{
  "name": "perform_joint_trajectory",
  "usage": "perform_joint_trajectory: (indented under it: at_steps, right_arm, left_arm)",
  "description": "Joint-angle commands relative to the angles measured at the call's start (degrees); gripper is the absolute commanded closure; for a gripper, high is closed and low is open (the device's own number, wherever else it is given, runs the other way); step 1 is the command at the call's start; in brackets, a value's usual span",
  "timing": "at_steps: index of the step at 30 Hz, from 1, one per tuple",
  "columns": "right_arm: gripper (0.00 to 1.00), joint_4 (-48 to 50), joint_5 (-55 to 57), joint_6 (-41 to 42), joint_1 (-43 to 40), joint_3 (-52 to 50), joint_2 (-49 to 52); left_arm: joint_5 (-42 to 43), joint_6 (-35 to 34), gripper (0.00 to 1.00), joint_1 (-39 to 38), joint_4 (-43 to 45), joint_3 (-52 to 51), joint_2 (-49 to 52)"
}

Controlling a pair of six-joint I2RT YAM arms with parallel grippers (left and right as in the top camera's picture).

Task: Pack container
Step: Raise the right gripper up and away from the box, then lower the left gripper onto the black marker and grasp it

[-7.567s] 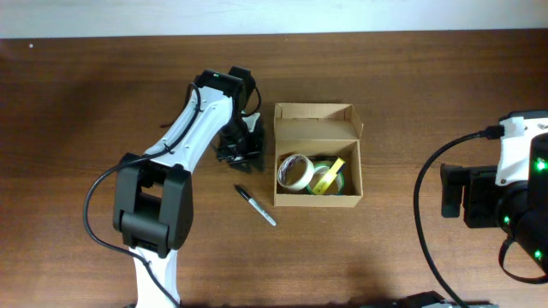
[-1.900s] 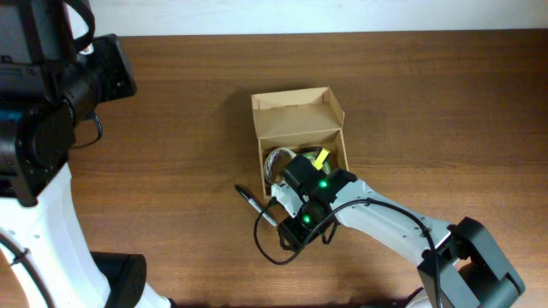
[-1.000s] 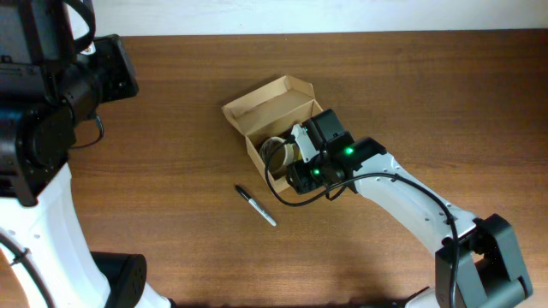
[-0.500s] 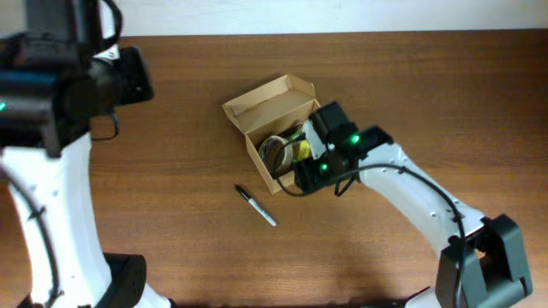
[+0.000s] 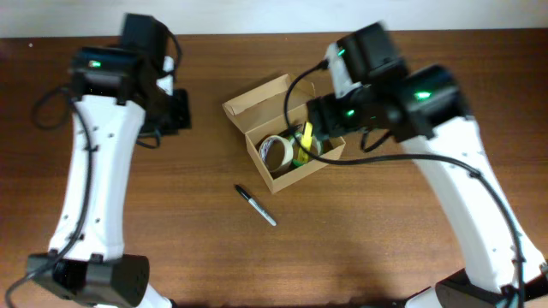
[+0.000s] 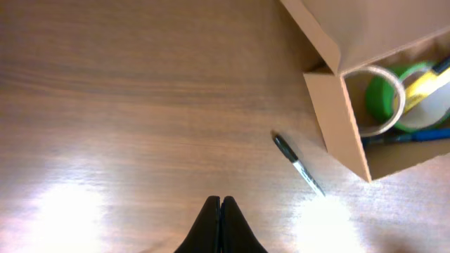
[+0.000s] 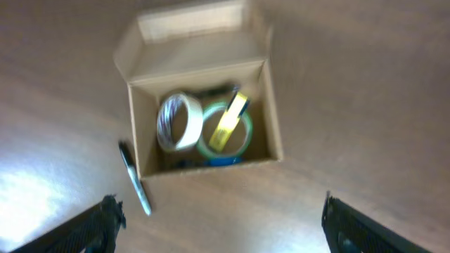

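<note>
Overhead view is showing the cardboard box sitting askew mid-table with its flap lid hanging open. Its matte tan walls are holding a white tape ring, a green tape ring and a flat yellow strip. A slim black marker is lying on the grained brown table near the front wall. The left gripper is pressing its dark fingers together on nothing, while the right gripper is hovering above the box, jaws spread wide and empty.

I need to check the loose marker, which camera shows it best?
Left wrist: the marker is whole, near and sharp. Overhead shows the marker whole but small; right wrist shows it blurred.
</note>
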Motion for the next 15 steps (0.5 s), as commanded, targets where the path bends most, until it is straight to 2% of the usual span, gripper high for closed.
perform_joint_trajectory:
  at_steps: [1, 5, 9, 15]
  right_arm:
    - [0.09, -4.02, 2.03, -0.35, -2.51, 8.72, -0.22]
    - [0.09, -9.46, 2.01, -0.35, -4.98, 13.77, -0.22]
    - [0.09, -14.53, 2.01, -0.37, -6.12, 14.16, -0.20]
    - [0.08, -17.18, 1.11, -0.37, -5.99, 14.12, -0.37]
  left_arm:
    - [2.56, 0.96, 0.98, -2.58, 3.61, -7.91, -0.66]
    - [2.56, 0.94, 0.98, -5.38, 9.84, -17.62, -0.66]
    - [2.62, 0.90, 0.98, -7.69, 17.00, -26.86, -0.66]
    - [3.85, 0.90, 0.98, -8.94, 28.20, -34.58, -0.52]
